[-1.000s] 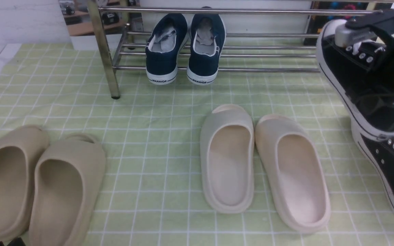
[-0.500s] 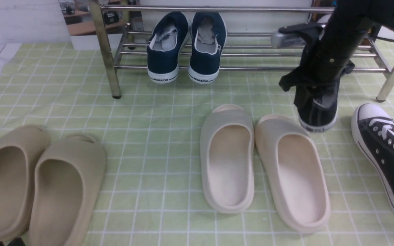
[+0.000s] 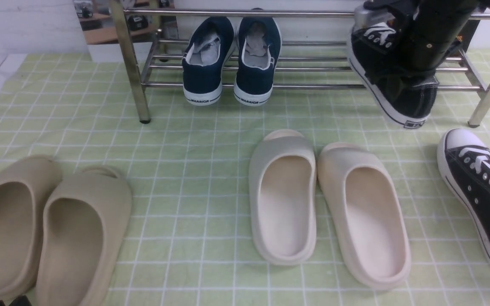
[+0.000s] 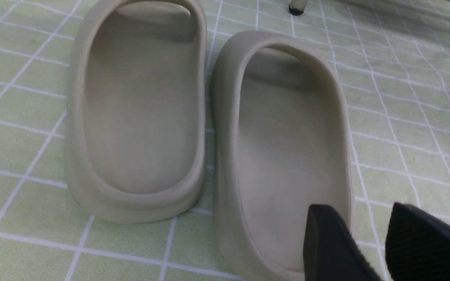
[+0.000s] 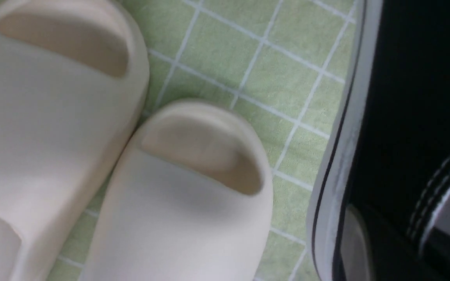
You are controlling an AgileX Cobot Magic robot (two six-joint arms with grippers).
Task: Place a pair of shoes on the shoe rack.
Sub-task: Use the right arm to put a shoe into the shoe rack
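Observation:
One black canvas sneaker (image 3: 397, 85) hangs tilted in my right gripper (image 3: 417, 70), toe up by the top bar of the steel shoe rack (image 3: 312, 86), heel low just in front of its lower bars. The right wrist view shows its black side and white sole (image 5: 404, 97) close up, with the right gripper (image 5: 396, 249) shut on it. The other black sneaker (image 3: 478, 187) lies on the cloth at the far right. My left gripper (image 4: 355, 218) is open and empty, low over the heel of a tan slide (image 4: 287, 148).
Navy WARRIOR shoes (image 3: 228, 63) stand on the rack's left part. Cream slides (image 3: 325, 204) lie mid-cloth, below the held sneaker. Tan slides (image 3: 45, 229) lie front left. Rack legs stand at the left (image 3: 132, 72) and right (image 3: 489, 93).
My right arm swung the held sneaker left from the right edge, then moved it back to the rack's right part. The left gripper has not moved.

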